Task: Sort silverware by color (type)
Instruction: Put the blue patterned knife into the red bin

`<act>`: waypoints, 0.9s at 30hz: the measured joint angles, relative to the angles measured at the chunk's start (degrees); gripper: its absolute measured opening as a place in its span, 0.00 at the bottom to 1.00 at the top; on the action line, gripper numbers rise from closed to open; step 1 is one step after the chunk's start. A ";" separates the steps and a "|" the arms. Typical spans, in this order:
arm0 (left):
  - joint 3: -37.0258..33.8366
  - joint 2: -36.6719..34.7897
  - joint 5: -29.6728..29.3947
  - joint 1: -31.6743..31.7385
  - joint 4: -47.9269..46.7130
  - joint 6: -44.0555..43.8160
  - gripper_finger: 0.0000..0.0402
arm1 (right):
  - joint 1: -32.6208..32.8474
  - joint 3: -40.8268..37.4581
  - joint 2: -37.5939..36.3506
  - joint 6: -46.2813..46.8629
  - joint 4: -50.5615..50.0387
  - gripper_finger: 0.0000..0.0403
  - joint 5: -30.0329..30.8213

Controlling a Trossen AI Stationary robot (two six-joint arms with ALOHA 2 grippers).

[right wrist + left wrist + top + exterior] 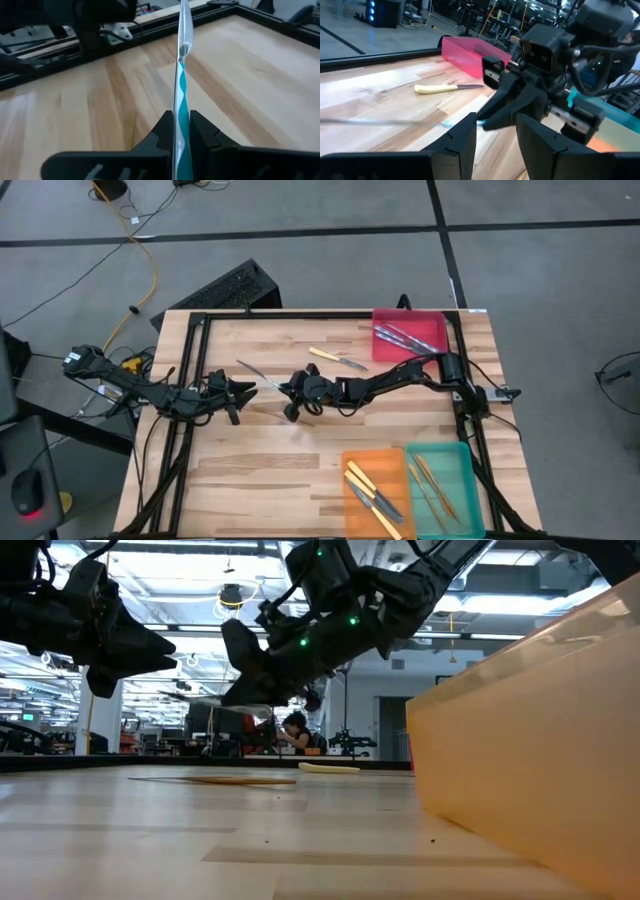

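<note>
My right gripper [290, 389] hangs over the middle of the table, shut on a blue-handled piece of silverware [262, 375] whose silver end [183, 25] points toward the far left. My left gripper [495, 142] stands open just left of it [243, 390], facing it with nothing between its fingers. A yellow-handled knife [336, 359] lies flat on the wood farther back. A tan utensil [215, 779] lies flat on the table below the grippers. My right gripper pinches the blue handle [183, 107] between its two fingers [165, 131]. The fingers come from the table's right, slanting a little downward. The utensil runs on ahead along them, silver end foremost. It is lifted clear of the table.
A red tray [435, 330] at the back right holds blue-handled pieces. At the front right, an orange tray [355, 460] holds yellow-handled ones and a teal tray [462, 470] holds tan ones. Bare wood lies at the front left. A black frame rims the table.
</note>
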 joint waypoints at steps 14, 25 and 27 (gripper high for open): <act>0.00 0.00 -0.01 0.02 0.06 0.00 0.30 | 1.38 0.15 -4.72 6.73 -13.25 0.09 13.27; 0.00 0.00 -0.13 0.00 0.08 0.61 0.30 | 4.24 -0.02 -10.01 14.95 -31.10 0.09 23.42; 0.00 0.00 -0.37 0.00 0.08 0.66 0.30 | 4.66 0.29 -10.67 17.35 -32.67 0.09 24.83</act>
